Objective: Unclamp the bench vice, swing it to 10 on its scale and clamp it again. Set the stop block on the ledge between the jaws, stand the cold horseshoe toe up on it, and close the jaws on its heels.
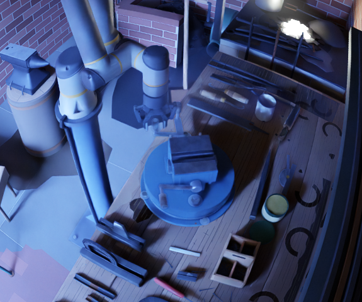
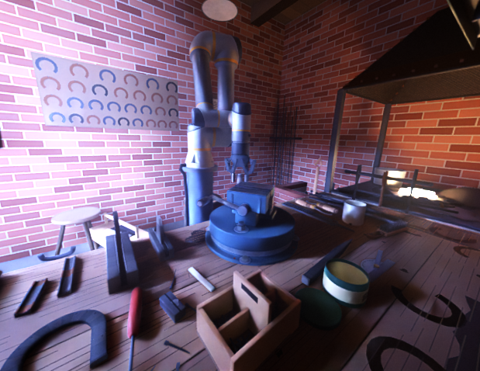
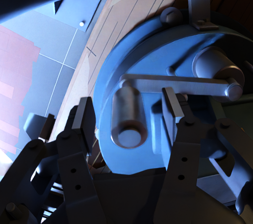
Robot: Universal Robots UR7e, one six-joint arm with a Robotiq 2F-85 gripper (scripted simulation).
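Note:
The blue bench vice (image 1: 192,159) sits on its round swivel base (image 1: 187,188) in the middle of the wooden bench, jaws nearly together, its jaw crank (image 1: 177,188) lying on the near side. At the base's far side a clamp lever (image 3: 176,85) ends in a cylindrical knob (image 3: 127,115), and my gripper (image 3: 127,115) stands right around that knob. A small dark stop block (image 2: 172,306) lies near the front of the bench beside a white bar (image 2: 201,278). The large dark horseshoe (image 2: 60,338) lies flat at the front left corner. My gripper (image 1: 156,122) is open and holds nothing.
The bench's left edge (image 3: 81,69) runs just beside the vice base, with floor beyond. A divided wooden box (image 2: 247,316), a round tin (image 2: 345,282) with its lid (image 2: 317,308), a red-handled tool (image 2: 134,308) and a long dark bar (image 2: 325,262) lie on the near bench.

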